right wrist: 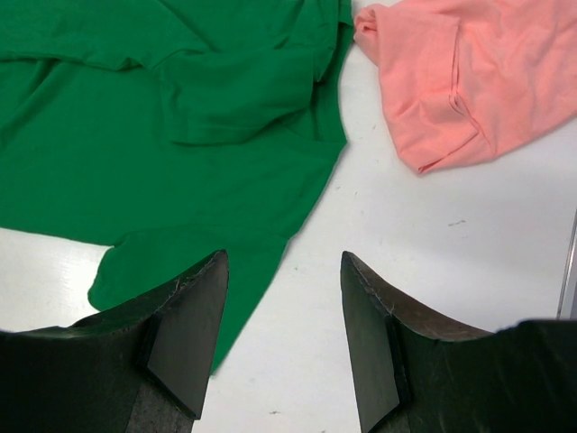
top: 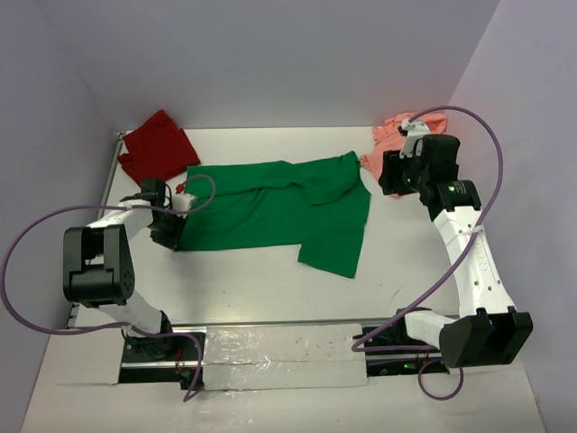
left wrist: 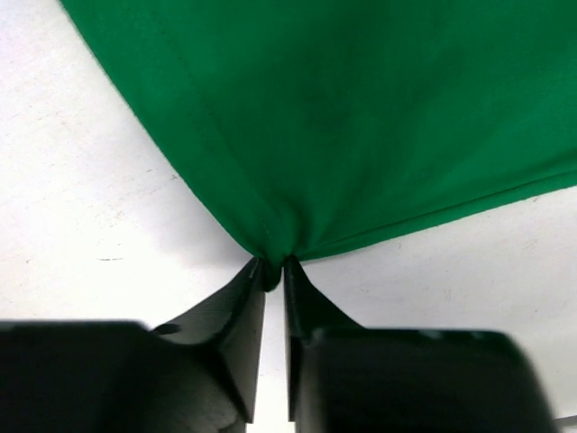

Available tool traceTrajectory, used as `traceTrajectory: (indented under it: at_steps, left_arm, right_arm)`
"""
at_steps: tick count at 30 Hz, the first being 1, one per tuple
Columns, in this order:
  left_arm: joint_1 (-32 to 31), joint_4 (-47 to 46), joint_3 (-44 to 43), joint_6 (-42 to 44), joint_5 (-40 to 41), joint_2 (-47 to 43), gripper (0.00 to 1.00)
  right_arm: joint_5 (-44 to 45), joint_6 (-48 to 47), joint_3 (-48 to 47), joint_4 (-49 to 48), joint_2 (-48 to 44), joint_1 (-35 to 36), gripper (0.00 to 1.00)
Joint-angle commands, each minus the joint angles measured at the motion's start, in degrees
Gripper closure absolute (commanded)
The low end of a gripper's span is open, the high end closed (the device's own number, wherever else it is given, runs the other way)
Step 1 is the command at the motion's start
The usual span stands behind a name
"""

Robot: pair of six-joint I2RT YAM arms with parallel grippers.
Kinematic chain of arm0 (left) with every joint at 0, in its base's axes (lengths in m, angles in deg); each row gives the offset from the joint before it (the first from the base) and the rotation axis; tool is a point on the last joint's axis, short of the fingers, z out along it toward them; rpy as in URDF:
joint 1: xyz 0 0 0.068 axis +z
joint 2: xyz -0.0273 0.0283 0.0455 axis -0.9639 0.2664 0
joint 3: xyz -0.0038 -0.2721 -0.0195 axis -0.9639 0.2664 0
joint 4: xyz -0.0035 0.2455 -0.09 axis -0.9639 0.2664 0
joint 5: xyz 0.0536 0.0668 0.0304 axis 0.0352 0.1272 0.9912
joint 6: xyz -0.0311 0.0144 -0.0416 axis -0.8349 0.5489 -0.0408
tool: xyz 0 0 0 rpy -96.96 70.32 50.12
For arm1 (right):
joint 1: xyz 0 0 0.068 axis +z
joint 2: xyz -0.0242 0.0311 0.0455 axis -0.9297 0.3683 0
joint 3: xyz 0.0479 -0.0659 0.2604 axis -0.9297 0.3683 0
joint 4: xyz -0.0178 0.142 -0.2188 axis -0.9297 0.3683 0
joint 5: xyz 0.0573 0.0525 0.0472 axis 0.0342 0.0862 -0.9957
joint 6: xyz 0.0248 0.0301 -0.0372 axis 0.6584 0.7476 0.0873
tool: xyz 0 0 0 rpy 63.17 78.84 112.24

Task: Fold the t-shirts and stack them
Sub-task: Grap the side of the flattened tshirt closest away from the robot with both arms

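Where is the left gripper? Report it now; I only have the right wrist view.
Observer: The left gripper is shut on a pinched edge of the green shirt, at the shirt's left end.
Operator: Good. Now tell me where the third shirt is.
Observer: The dark red shirt lies folded at the far left corner of the table, behind the left arm.
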Motion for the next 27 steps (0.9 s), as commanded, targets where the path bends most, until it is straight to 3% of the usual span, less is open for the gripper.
traceTrajectory:
  at_steps: [1,5,13,19,27]
  left_arm:
    - [-0.6,3.9,6.7,-0.3,-0.6,6.8,0.80]
    - [-0.7,3.7,6.6,-0.4,-1.1,6.4,0.89]
    - [-1.1,3.7,6.2,-1.1,-1.3,5.8,0.92]
    - [-1.1,4.3,5.1,-1.5,-1.7,4.7,0.93]
    - [-1.1,4.8,4.8,-2.0,-1.5,3.6,0.93]
  right_arm:
    - [-1.3,-1.8,-2.7,0.9,-2.1,-0.5,0.40]
    - [-5.1,-8.8,-1.1,4.8,-1.0,0.3,0.40]
    - [-4.4,-25.5,10.5,9.0,-2.8,8.7,0.39]
    - [-1.5,-25.8,18.7,7.1,-2.7,16.0,0.39]
    - [1.3,-24.3,26.0,1.1,2.4,20.4,0.39]
